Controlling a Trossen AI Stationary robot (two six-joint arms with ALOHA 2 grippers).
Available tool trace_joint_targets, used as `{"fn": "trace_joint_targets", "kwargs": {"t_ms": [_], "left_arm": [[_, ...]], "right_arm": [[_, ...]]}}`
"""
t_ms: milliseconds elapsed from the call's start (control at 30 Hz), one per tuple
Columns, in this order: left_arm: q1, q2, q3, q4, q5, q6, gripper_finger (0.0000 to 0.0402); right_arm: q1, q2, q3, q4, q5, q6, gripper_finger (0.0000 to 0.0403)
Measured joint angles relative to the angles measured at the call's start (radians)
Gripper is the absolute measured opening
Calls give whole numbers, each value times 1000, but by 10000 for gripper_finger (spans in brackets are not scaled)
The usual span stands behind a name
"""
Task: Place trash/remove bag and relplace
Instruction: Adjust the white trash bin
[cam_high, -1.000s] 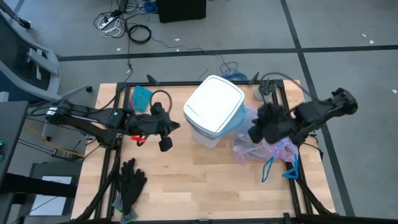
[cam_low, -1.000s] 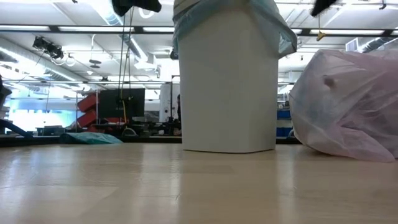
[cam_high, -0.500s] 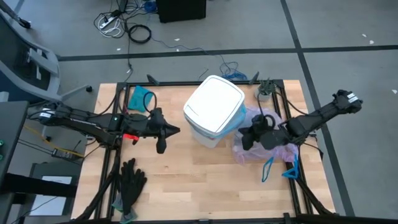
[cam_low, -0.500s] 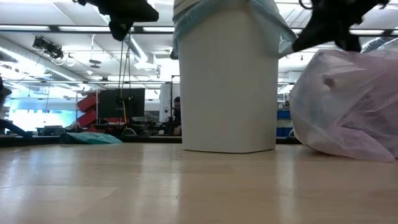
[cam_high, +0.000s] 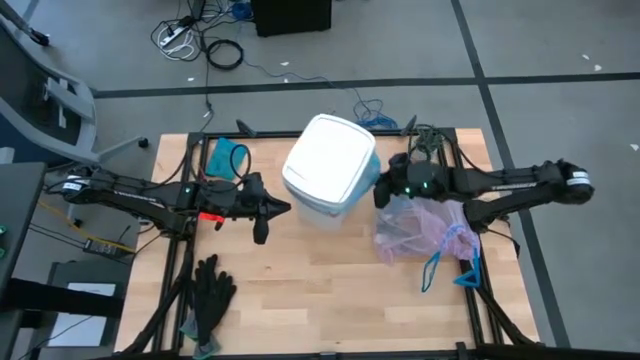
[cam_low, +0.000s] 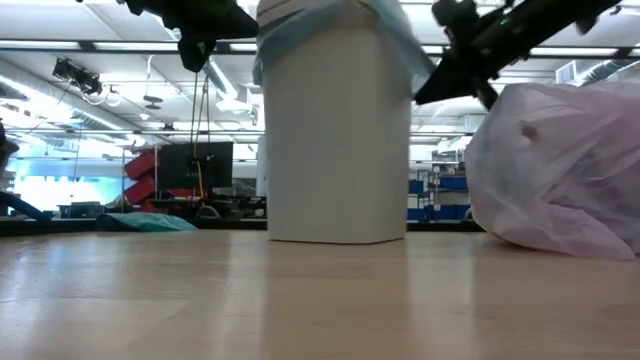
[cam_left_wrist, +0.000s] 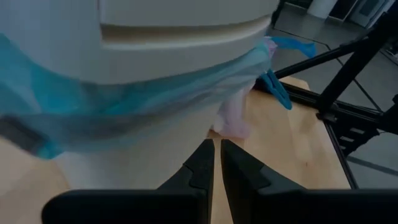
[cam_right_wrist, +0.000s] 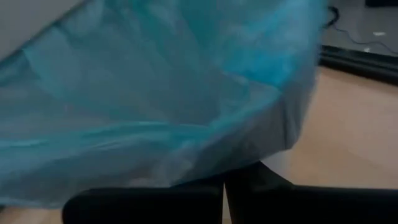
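Honestly, we can read no brand, label or writing anywhere in these views.

At upper centre of the high view we see a white bin with its lid on, lined with a light-blue bag whose edge hangs out below the rim. What is inside the bin is hidden from us.

Right of the bin, the pink bag lies slumped and bulging on the surface; its contents cannot be made out through the film. Blue ties trail from it toward the lower right.

Our right gripper sits against the bin's right side, at the blue liner, fingers together with nothing seen between them. Our left gripper hovers just left of the bin, fingers nearly together with a thin slit between, gripping nothing.

Black gloves lie at lower left; a teal item sits at upper left of the surface.
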Motion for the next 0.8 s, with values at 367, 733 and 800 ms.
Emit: {"fn": "trace_joint_targets", "kwargs": {"t_ms": [367, 733, 800], "left_arm": [[4, 0, -1, 10, -10, -20, 39], [3, -19, -1, 1, -10, -3, 39], [3, -45, -1, 13, -11, -3, 39]], "right_arm": [[-307, 237, -3, 381, -367, -118, 0], [-340, 178, -3, 412, -457, -137, 0], [-340, 121, -3, 385, -487, -141, 0]]}}
